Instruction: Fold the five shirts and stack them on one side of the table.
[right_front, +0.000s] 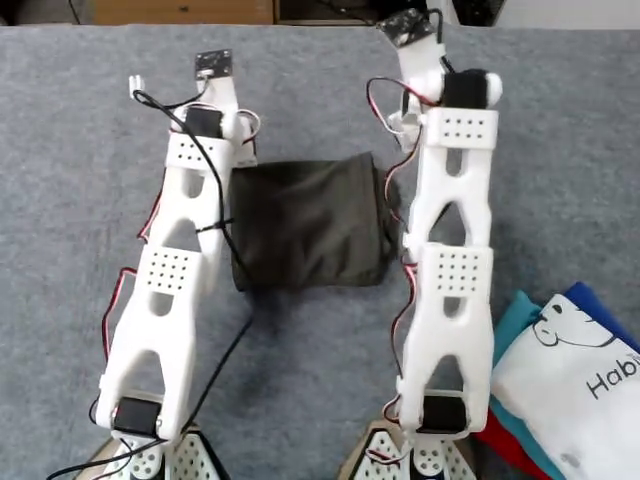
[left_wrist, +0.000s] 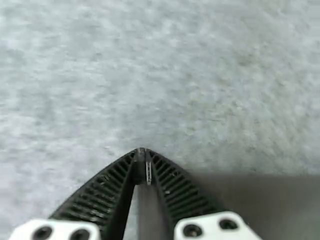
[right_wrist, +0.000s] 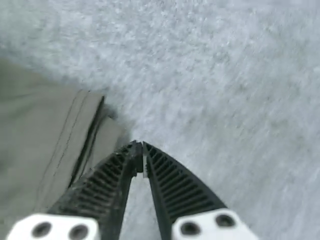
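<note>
— What is the surface like?

— The bench (right_front: 80, 150) is covered in a grey, carpet-like fabric. A strip of wooden furniture (right_front: 180, 10) runs along its far edge.

— And the shirt being worked on?

— A dark olive shirt (right_front: 305, 225) lies folded into a rough rectangle in the middle of the bench, between the two white arms. Its edges are fairly straight, and the side nearest the right arm is a little bunched.

— Any others?

— Yes, a stack (right_front: 560, 380) sits at the near right corner of the bench, just beside the base of the right arm. A white shirt with a dark print is on top; teal (right_front: 510, 320), blue (right_front: 600, 300) and red (right_front: 495, 430) cloth peek out from under it.

— How are the fingers?

— The left gripper (left_wrist: 141, 155) has its black ribbed fingers (left_wrist: 110, 185) pressed together, tips meeting over bare grey fabric, with the olive shirt just beside them. The right gripper (right_wrist: 139, 147) also has its fingers (right_wrist: 170, 180) pressed together, holding nothing, with the tips close to a folded corner of the olive shirt.
</note>
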